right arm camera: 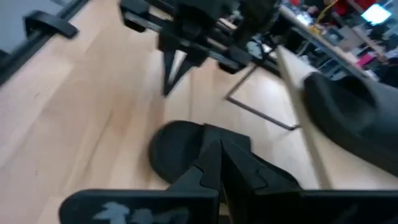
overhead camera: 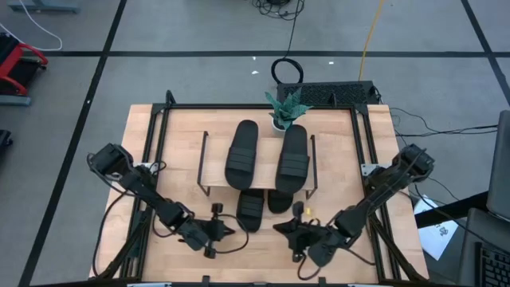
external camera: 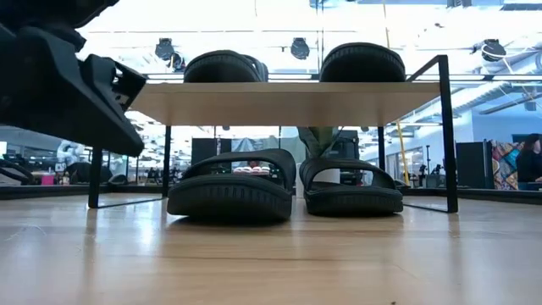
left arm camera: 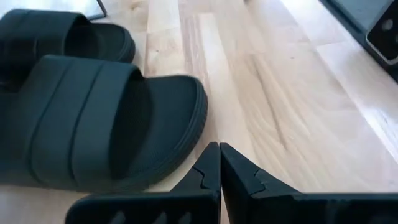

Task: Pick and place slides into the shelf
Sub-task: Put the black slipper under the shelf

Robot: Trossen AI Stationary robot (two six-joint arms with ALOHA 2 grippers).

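The shelf [overhead camera: 215, 163] stands mid-table, with two black slides [overhead camera: 243, 151] [overhead camera: 293, 155] lying on its top board [external camera: 288, 102]. Two more slides [overhead camera: 249, 209] [overhead camera: 279, 199] rest sole-down on the table under it, their near ends sticking out; they also show in the low view [external camera: 230, 191] [external camera: 351, 186]. My left gripper [overhead camera: 231, 230] is shut, low over the table just left of the left lower slide's near end [left arm camera: 155, 124]. My right gripper [overhead camera: 280, 229] is shut, just near-right of that same end [right arm camera: 177, 146]. My left gripper's shut fingertips [left arm camera: 214, 155] stand above sole level, a short gap to the left of the lower slide's near end. My right gripper's shut fingertips [right arm camera: 214, 149] stand in front of that slide's near end [right arm camera: 168, 140]; I cannot tell whether they touch.
A small potted plant [overhead camera: 285, 112] stands at the shelf's far edge. A small yellow thing [overhead camera: 307, 211] lies near the shelf's right near leg. Dark frame rails [overhead camera: 151, 135] run along the table's sides. Bare wood [overhead camera: 175, 191] lies left of the shelf.
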